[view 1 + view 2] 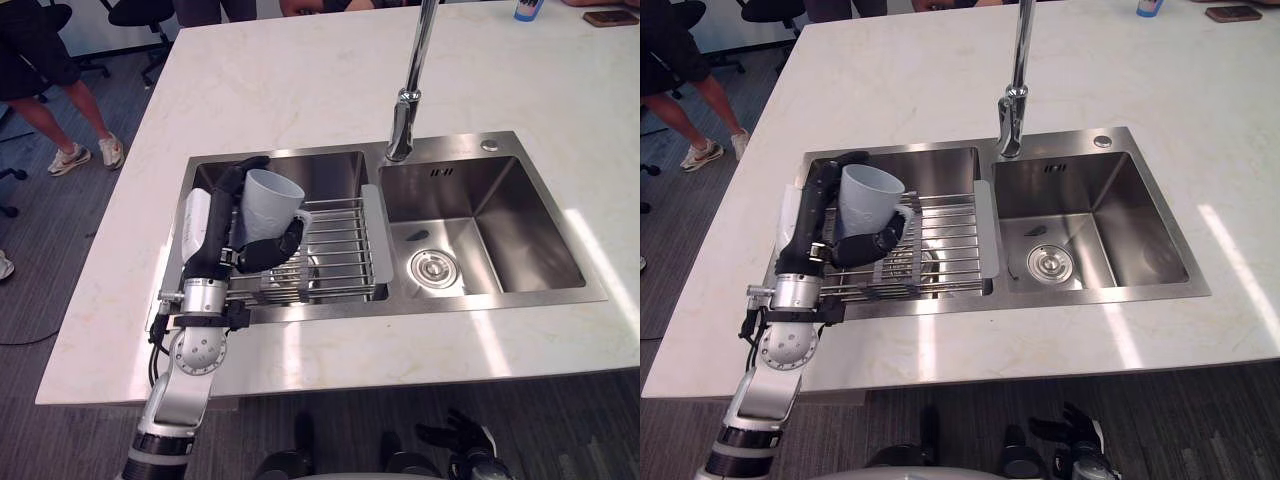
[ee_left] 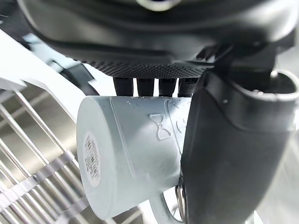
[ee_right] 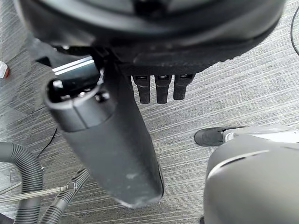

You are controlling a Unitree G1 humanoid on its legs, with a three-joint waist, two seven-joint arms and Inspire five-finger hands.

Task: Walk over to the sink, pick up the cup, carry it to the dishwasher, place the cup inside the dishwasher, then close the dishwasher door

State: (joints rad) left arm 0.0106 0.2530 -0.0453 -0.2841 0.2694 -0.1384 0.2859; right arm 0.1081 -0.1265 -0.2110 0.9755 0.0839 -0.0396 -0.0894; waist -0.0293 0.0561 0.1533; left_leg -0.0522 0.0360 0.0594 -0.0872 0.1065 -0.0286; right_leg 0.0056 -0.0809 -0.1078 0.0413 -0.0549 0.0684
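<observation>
The left robot hand is dark with a white cover, its arm silver-grey with a round joint; the right robot hand is dark.

Pale blue-grey cup, silver sink, cream-veined counter

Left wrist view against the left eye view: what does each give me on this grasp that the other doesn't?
Left wrist view: the raised bow mark and the base sticker on the pale grey-blue cup. Left eye view: the tall chrome faucet, the steel right basin with its round drain, and the white marble countertop. Both: the left hand curled round the cup at the steel wire rack.
</observation>
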